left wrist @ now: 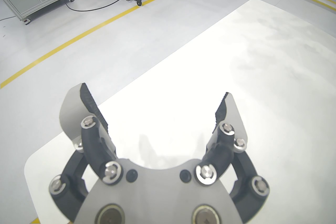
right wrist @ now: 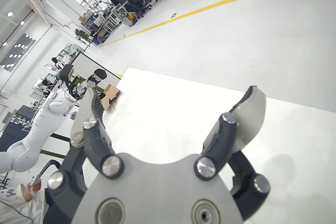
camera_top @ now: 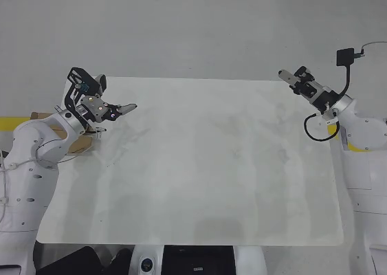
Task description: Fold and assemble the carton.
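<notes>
The left gripper is wide open and holds nothing, over the far left corner of the table. The right gripper is also wide open and empty, at the far right corner. The brown carton sits at the table's left edge, beside the left arm. I judge that the carton is already opened up as a box: the next move is for the left gripper to draw back to the left, empty.

Carton mostly hidden under L arm, flaps too small to tell
</notes>
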